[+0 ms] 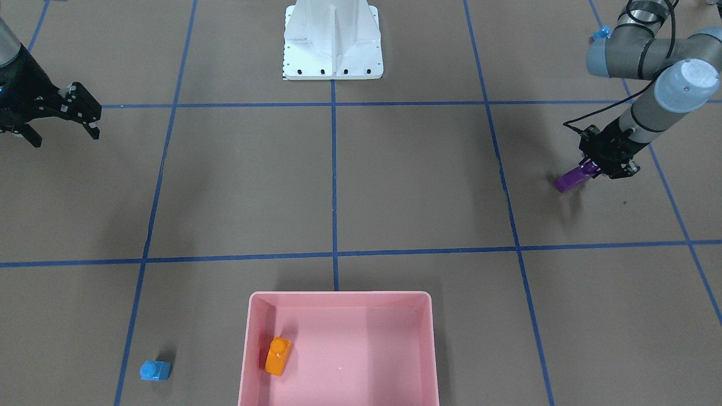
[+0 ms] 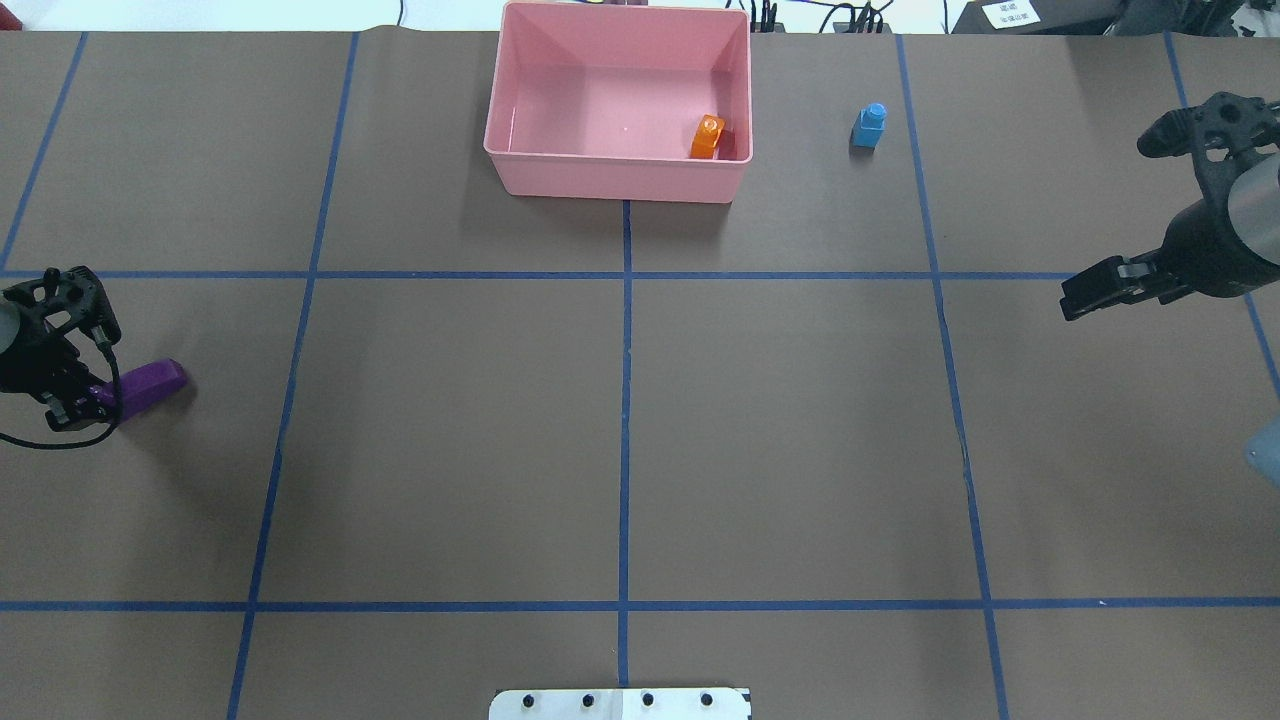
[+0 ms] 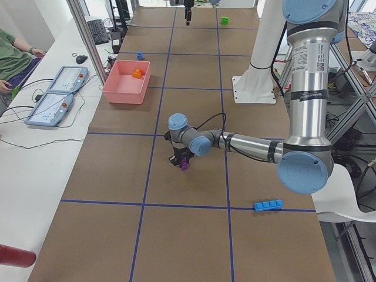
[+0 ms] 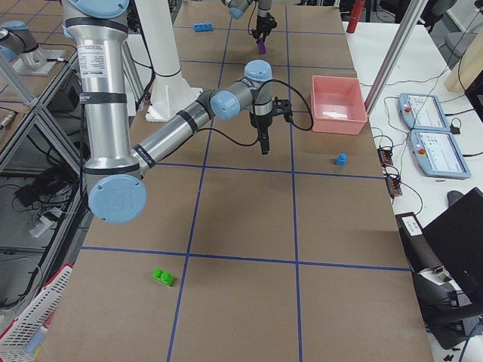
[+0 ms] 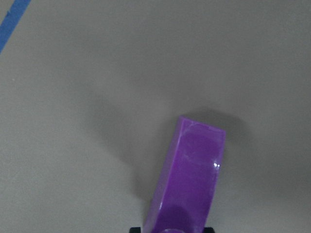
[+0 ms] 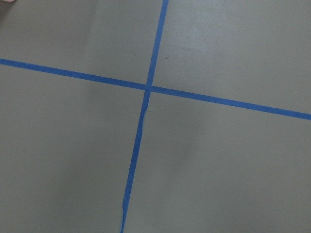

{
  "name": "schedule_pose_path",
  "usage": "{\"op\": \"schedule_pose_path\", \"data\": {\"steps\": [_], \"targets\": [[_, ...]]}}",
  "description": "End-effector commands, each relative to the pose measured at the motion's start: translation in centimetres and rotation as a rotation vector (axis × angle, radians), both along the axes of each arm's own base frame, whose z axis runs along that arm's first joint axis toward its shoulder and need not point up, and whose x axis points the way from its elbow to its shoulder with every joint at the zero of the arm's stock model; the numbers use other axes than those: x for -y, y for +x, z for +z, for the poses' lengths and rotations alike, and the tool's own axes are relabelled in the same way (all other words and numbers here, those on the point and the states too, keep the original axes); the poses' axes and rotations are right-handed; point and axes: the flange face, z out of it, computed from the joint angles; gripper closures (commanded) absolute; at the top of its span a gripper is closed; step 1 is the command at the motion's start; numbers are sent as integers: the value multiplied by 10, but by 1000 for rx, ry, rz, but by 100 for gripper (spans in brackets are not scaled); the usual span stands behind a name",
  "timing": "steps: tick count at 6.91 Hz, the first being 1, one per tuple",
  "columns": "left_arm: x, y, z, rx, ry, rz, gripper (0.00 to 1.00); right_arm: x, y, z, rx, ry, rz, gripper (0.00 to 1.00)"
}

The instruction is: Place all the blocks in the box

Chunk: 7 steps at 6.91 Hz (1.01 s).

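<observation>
My left gripper (image 2: 92, 400) (image 1: 593, 169) is shut on one end of the purple block (image 2: 152, 380) (image 1: 571, 180) (image 5: 192, 179), which sticks out at a slant low over the table's left side. My right gripper (image 2: 1118, 215) (image 1: 63, 137) is open and empty, high over the right side. The pink box (image 2: 620, 182) (image 1: 338, 295) stands at the far middle with the orange block (image 2: 707, 137) (image 1: 278, 356) inside. The tiny blue block (image 2: 869, 126) (image 1: 154, 370) stands right of the box. The green block (image 4: 161, 277) and the long blue block (image 3: 268, 205) lie near the table's ends.
The white robot base (image 1: 333, 51) (image 2: 620, 705) stands at the near middle edge. Blue tape lines divide the brown table into squares. A side table with two control tablets (image 3: 56, 97) and a seated person (image 3: 12, 59) lies beyond the box.
</observation>
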Motion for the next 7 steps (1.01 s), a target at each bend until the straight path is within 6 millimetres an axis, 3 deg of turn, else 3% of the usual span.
{"op": "schedule_pose_path", "data": {"steps": [1, 2, 3, 4, 5, 7], "targets": [[-2, -3, -6, -12, 0, -3, 95, 1, -2, 0, 0, -1, -2, 0], [-6, -8, -11, -50, -21, 7, 100, 3, -3, -1, 1, 2, -2, 0], [3, -31, -25, -97, -93, -84, 100, 4, -4, -2, 1, 3, -4, 0], [4, -46, -66, -136, -201, -274, 100, 8, -7, 3, -6, -1, -6, 0], [4, -46, -104, -182, -338, -441, 100, 18, -13, -2, -3, 4, -5, 0], [30, -28, -165, -261, -535, -649, 100, 45, -31, -6, -4, 3, -5, 0]]}}
